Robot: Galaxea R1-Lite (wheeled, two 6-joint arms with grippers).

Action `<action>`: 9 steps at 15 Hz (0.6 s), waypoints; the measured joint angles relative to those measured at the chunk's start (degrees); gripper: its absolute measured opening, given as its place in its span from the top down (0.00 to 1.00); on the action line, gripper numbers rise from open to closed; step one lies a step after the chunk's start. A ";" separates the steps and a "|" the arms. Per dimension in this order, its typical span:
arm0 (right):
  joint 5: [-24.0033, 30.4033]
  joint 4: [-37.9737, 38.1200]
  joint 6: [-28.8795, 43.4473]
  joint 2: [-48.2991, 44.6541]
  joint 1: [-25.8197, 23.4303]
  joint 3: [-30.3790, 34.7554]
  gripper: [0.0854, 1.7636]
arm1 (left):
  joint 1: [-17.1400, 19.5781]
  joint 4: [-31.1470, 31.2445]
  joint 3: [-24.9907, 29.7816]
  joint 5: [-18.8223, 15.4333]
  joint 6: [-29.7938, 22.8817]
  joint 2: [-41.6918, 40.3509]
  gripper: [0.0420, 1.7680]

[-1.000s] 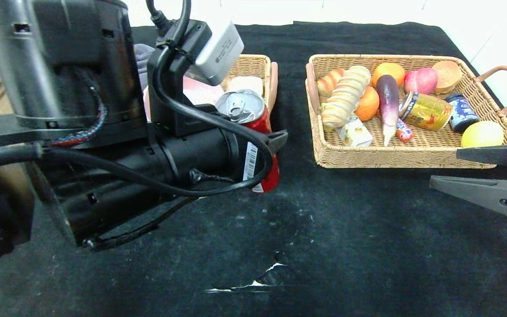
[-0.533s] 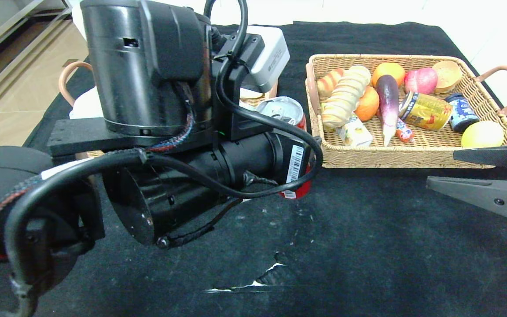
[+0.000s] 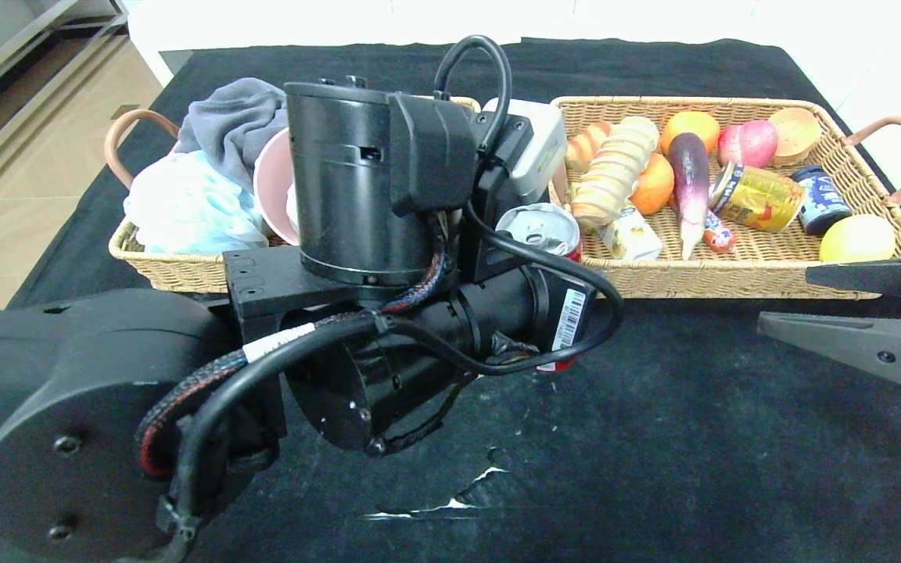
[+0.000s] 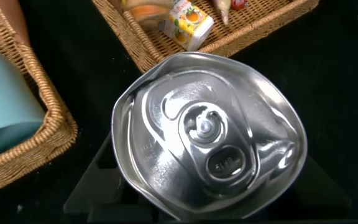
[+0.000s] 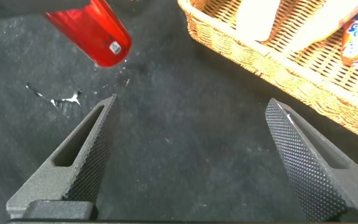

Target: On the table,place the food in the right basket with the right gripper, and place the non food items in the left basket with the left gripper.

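My left gripper (image 3: 568, 289) is shut on a red drink can (image 3: 538, 227) and holds it upright above the black table, by the front left corner of the right basket (image 3: 732, 281). The can's dented silver top (image 4: 207, 134) fills the left wrist view; its red body (image 5: 92, 28) shows in the right wrist view. The left basket (image 3: 177, 270) holds a grey cloth (image 3: 231, 117), a light blue bag (image 3: 184, 203) and a pink bowl (image 3: 274, 184). My right gripper (image 3: 784, 297) is open and empty in front of the right basket, also in the right wrist view (image 5: 191, 106).
The right basket holds bread (image 3: 615, 168), oranges (image 3: 689, 125), an eggplant (image 3: 689, 184), a peach (image 3: 748, 142), a yellow can (image 3: 759, 197), a blue can (image 3: 820, 199), a lemon (image 3: 857, 237) and a juice box (image 3: 632, 234). The black cloth has a white tear (image 3: 466, 500) near the front.
My left arm has carried the red can to the right, from in front of the left basket to beside the right basket. The left basket's contents now show. The right gripper has stayed put.
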 joint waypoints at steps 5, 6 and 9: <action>0.05 -0.04 0.00 -0.05 -0.10 -0.06 0.03 | -0.02 -0.12 0.61 -0.59 0.83 1.88 0.41; 0.05 -0.04 0.00 -0.05 -0.10 -0.06 0.03 | 0.01 -0.15 0.68 -0.63 0.89 2.23 0.41; 0.05 -0.04 0.09 -0.05 -0.10 -0.13 0.03 | 0.06 -0.11 0.85 -0.69 1.39 2.82 0.41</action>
